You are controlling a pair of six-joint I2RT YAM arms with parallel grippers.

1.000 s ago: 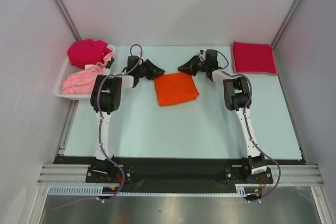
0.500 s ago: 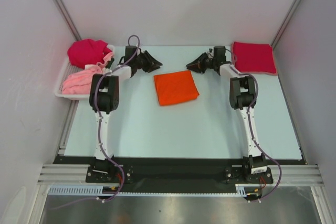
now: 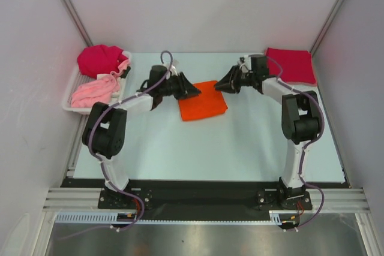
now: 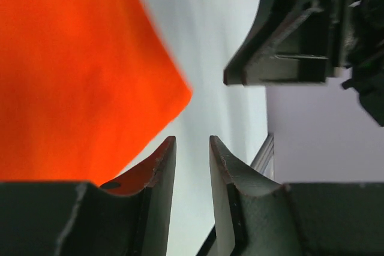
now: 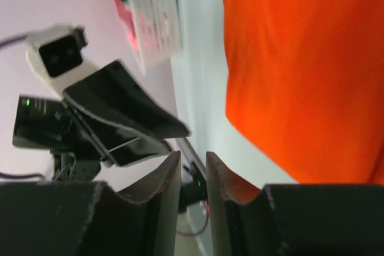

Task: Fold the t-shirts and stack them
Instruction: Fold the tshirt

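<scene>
A folded orange t-shirt [image 3: 201, 101] lies flat at mid-table; it also shows in the left wrist view [image 4: 78, 70] and the right wrist view [image 5: 306, 58]. A folded red t-shirt [image 3: 290, 66] lies at the back right. My left gripper [image 3: 191, 92] [image 4: 192, 139] hovers at the orange shirt's back left corner, jaws a narrow gap apart with nothing between them. My right gripper [image 3: 219, 85] [image 5: 193, 154] hovers at its back right corner, jaws also narrowly apart and empty. The two grippers face each other across the shirt's back edge.
A white basket [image 3: 71, 106] at the back left holds a crumpled red shirt [image 3: 99, 59] and a pink shirt [image 3: 93, 93]. Grey walls close in the table on the left, back and right.
Both arms have risen and drawn back, from behind the orange shirt to its back corners. The shirts have not moved.
</scene>
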